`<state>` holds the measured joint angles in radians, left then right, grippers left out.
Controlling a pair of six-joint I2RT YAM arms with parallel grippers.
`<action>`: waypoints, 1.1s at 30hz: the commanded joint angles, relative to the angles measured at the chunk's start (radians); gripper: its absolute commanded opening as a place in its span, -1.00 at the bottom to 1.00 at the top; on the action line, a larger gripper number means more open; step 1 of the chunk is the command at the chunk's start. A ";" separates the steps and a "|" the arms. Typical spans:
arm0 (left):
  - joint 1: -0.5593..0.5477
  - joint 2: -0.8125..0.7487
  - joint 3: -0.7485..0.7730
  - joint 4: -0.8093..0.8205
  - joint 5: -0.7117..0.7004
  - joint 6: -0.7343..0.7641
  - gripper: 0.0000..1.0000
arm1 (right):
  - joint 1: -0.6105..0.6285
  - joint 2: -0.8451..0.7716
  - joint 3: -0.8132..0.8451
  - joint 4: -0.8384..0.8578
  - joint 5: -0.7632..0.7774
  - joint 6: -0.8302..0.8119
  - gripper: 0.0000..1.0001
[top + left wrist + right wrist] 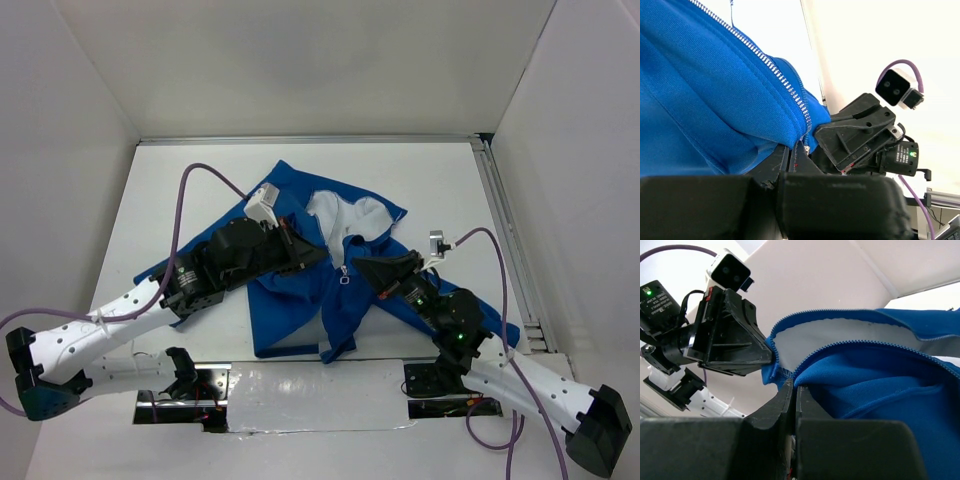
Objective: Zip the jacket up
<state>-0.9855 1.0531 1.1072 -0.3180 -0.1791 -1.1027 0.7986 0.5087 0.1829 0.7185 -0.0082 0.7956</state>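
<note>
Jacket (290, 305): royal blue, lying crumpled at the middle of the white table (200, 180), just ahead of both arm bases. Collar end points away from the arms; pale lining (350, 212) shows there, so the front is spread open at the top.

Left tool (318, 256): fingers together, clamped on a front edge of the jacket. In the left wrist view the blue cloth and the end of the zipper teeth (775, 75) run straight down into the pinch.

Right tool (360, 266): fingers together too, clamped on the other front edge. The right wrist view shows the zipper edge caught at the fingertips, with grey-white lining rising behind it.

The two tools face each other, close but not touching, with a strip of cloth between them.

Progress (judgement): early.
- Done: each front edge is gripped near the zipper.
- A small pale part sits between the tools in the top view, probably the slider (343, 278); too small to confirm.
- Cannot tell whether the two rows of teeth are joined below that point.
- Above it they are plainly apart: the right wrist view shows both edges curving away from each other.

Left to do: seat the rows in the slider if not seated, then run it up to the collar.
</note>
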 commanded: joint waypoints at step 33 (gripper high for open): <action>-0.010 0.051 0.011 0.072 0.003 -0.037 -1.00 | 0.004 0.056 0.021 0.113 0.004 0.050 -1.00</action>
<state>-0.9855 1.1152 1.0988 -0.2955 -0.1715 -1.1290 0.7986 0.5831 0.1829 0.7620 -0.0078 0.8406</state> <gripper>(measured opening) 0.047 0.033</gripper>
